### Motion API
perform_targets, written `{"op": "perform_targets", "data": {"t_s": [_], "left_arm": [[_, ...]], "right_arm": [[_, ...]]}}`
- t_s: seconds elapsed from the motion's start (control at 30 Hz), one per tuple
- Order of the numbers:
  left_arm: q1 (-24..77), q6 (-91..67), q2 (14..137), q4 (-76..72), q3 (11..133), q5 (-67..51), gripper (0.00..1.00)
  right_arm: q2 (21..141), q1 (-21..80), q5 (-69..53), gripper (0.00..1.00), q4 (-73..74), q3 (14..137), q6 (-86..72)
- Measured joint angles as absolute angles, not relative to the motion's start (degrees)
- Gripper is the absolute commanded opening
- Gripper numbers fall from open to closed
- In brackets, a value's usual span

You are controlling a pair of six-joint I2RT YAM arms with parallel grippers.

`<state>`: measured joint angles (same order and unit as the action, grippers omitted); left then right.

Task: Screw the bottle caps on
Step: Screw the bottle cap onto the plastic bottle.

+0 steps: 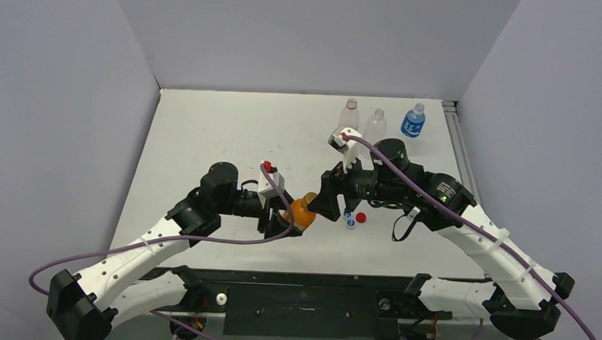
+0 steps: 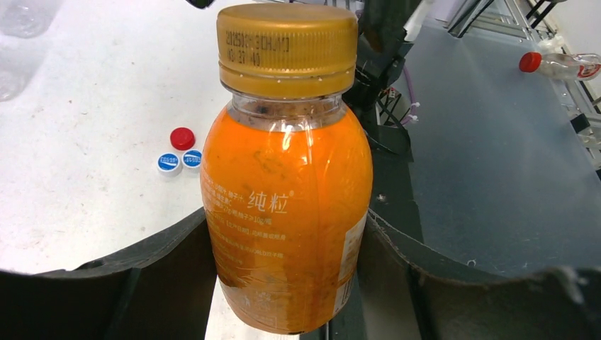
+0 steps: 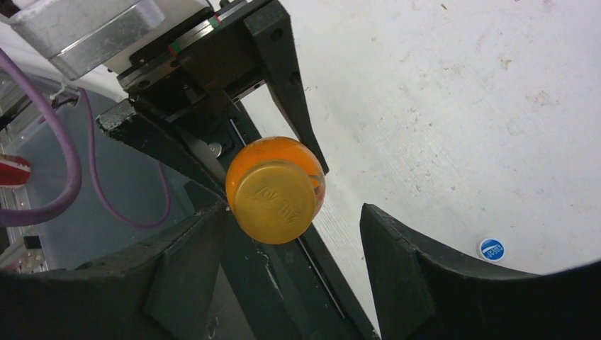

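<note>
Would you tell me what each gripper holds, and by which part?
Left gripper grips the orange bottle by its body; right gripper is open, holding nothing.

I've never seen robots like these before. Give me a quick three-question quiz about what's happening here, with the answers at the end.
1. True or false: the left gripper clamps an orange juice bottle topped by a gold screw cap.
2. How many loose plastic caps lie on the white table?
3. The right gripper, near that gold cap, is: A open; B shut on a red cap.
Key: 1 true; 2 three (one red, two blue-and-white); 3 A.
</note>
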<state>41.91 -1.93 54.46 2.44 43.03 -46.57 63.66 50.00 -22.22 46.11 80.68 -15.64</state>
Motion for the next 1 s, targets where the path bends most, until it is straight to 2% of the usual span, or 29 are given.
{"op": "perform_targets", "data": {"t_s": [0.1, 0.3, 0.5, 0.57, 0.63, 0.77, 1.0], "left_arm": [[41.9, -2.5, 54.7, 2.4, 43.0, -47.3, 0.00], [41.9, -2.8, 55.2, 2.3, 43.0, -47.7, 0.00], [41.9, -3.0, 55.4, 2.2, 43.0, -48.6, 0.00], [41.9, -3.2, 55.5, 2.1, 43.0, -48.5, 0.00], [41.9, -3.3, 55.5, 1.9, 43.0, -47.9, 0.00], [42.0, -3.0, 55.3, 2.0, 42.9, -44.6, 0.00], [42.4, -1.7, 53.4, 2.0, 41.2, -29.0, 0.00]], "right_arm": [[63.7, 50.9, -23.0, 0.59, 46.3, 80.7, -15.4], [64.0, 52.0, -23.7, 0.42, 46.3, 80.7, -15.5], [64.0, 52.1, -23.3, 0.09, 46.4, 80.7, -15.7], [64.0, 52.1, -23.0, 0.03, 46.4, 80.7, -15.9], [64.0, 52.1, -22.6, 0.00, 46.4, 80.7, -16.3], [65.0, 51.7, -20.8, 0.00, 46.0, 80.7, -18.9], [68.3, 49.8, -14.9, 0.00, 44.0, 80.3, -30.9]]}}
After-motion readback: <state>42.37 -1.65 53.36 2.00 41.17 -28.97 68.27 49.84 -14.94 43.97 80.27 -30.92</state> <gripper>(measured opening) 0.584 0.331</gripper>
